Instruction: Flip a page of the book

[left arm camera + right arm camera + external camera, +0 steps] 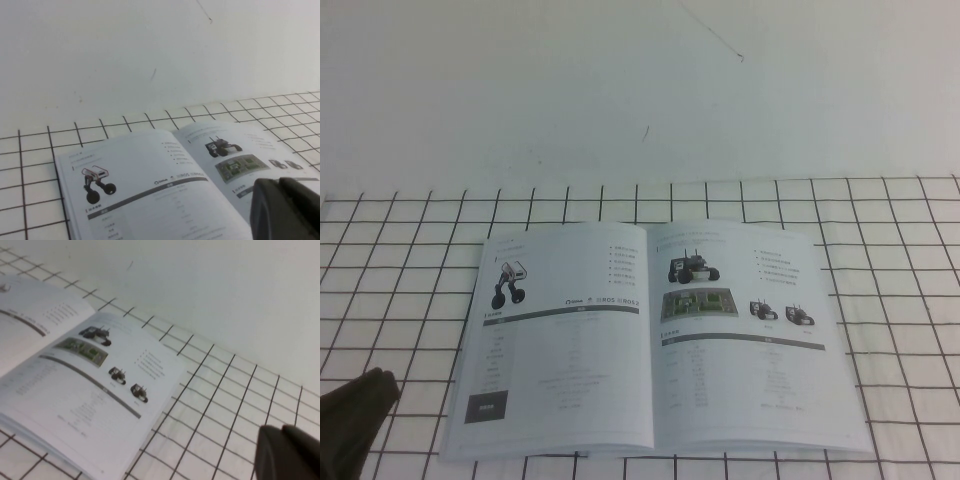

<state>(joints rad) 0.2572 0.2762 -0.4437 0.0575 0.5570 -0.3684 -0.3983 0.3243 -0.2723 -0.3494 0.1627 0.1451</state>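
Note:
The book (570,340) lies open and flat on the gridded table. Its right-hand page (750,330) shows small robot vehicle photos, a grey bar and tables. The left-hand page (560,350) shows a wheeled robot photo. The book also shows in the left wrist view (150,190) and the right wrist view (75,385). My left gripper (355,415) is at the near left, beside the book's near left corner, apart from it. In its wrist view the left gripper (279,184) is shut and empty. My right gripper (281,430) is shut and empty over the grid, off the book's right side; the high view does not show it.
A white mat with a black grid (900,300) covers the table's near part. Beyond it is plain white surface (640,90) with a thin dark mark (646,131).

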